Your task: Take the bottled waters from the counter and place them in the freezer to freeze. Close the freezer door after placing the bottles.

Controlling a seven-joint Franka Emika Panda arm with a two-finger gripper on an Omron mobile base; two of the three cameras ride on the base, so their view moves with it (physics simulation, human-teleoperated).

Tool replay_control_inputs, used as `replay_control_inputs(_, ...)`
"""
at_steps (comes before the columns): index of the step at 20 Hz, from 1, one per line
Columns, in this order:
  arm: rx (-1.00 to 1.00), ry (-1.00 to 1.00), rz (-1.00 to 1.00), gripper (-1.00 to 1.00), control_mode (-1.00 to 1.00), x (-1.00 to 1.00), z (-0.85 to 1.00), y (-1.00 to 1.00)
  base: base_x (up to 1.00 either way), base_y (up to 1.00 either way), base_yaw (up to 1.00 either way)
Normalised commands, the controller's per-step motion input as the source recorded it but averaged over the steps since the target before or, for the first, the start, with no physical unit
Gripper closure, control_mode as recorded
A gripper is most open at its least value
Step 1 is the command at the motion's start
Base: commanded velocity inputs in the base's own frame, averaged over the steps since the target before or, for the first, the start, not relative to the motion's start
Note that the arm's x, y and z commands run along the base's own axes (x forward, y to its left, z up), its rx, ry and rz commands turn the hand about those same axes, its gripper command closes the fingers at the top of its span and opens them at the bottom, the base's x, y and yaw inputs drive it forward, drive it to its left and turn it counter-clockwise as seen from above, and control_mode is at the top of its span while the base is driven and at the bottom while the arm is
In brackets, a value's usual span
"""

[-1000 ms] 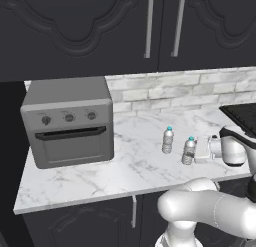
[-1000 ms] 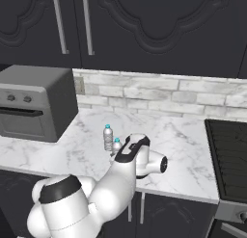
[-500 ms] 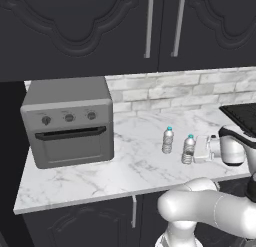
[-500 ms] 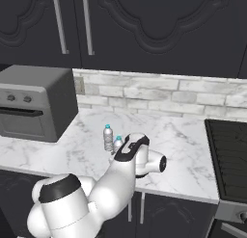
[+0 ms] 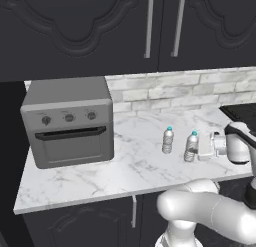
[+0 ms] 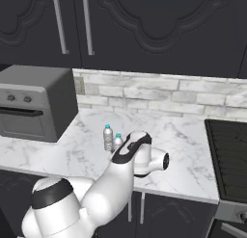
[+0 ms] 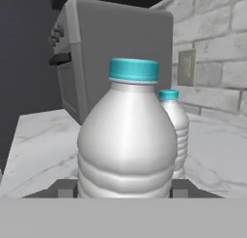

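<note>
Two clear ribbed bottled waters with teal caps are upright, one on the white marble counter [image 5: 135, 167], the other held just above it. My gripper [image 5: 196, 150] comes in from the right, shut on the nearer bottle [image 5: 191, 144]. In the hand view that bottle [image 7: 128, 140] is between the two dark fingertips [image 7: 65, 188], with the gripper [image 7: 124, 188] low around its body. The other bottle [image 5: 168, 140] stands just to the right, apart; it shows behind the held one [image 7: 174, 122]. From the right base view both bottles [image 6: 108, 137] [image 6: 117, 140] are by my arm. The freezer and its door are out of view.
A grey toaster oven [image 5: 69, 122] with knobs stands on the counter's left. A black stovetop [image 6: 229, 150] borders the counter on the right. Dark upper cabinets [image 5: 150, 26] hang above, with a brick backsplash [image 6: 159, 95] and a wall outlet [image 7: 186, 67] behind.
The gripper's fingers have shut on the nearer bottle. The arm has moved and raised that bottle slightly; the other bottle stays where it was.
</note>
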Motion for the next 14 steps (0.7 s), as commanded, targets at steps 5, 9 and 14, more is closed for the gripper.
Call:
replay_control_inputs(5,0.00,0.00,0.02,1.00,-1.00,-0.63,0.99,0.11,0.00,0.00,0.00)
replay_control_inputs(9,-0.03,0.00,0.10,1.00,-1.00,-0.71,1.00,0.44,0.00,0.00,0.00)
replay_control_inputs(14,-0.04,-0.09,0.16,1.00,-1.00,-0.78,0.63,0.85,0.00,0.00,0.00)
